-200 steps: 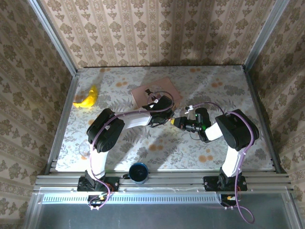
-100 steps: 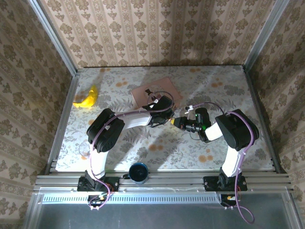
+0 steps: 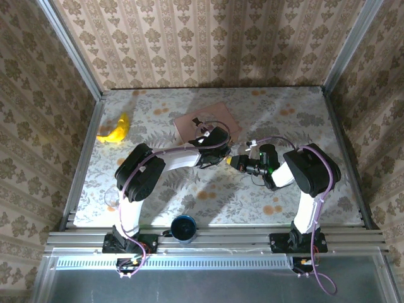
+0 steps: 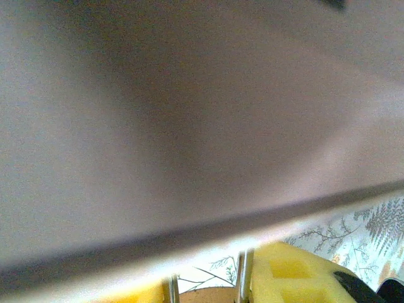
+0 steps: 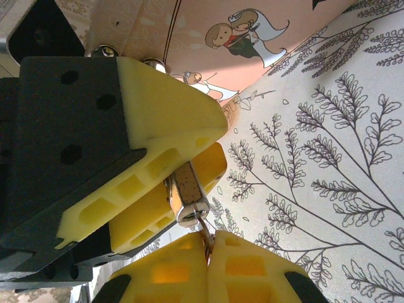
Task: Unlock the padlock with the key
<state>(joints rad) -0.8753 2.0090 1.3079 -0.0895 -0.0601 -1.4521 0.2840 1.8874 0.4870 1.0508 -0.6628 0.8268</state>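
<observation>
From above, the left gripper [image 3: 223,158] and right gripper [image 3: 234,161] meet tip to tip at mid-frame, just below the pink box [image 3: 205,120]. What passes between them is too small to read there. That view alone takes in the banana [image 3: 115,130] at the left and the cup [image 3: 184,228] at the lower edge of the table [image 3: 297,113].

The right wrist camera gives the detail. The padlock [image 5: 187,189] sits clamped between the left gripper's yellow pads at centre frame, off the cloth, with its silver end pointing down. The right gripper's own pads at the bottom edge are pressed together on the key [image 5: 206,235], a thin sliver reaching up to that end. How deep it sits is hidden.

The left wrist camera is mostly a blurred grey-pink surface. Two steel rods [image 4: 243,278] and a yellow pad [image 4: 287,278] show at the bottom, cut off by the frame edge. Whether the rods belong to the lock is unclear.
</observation>
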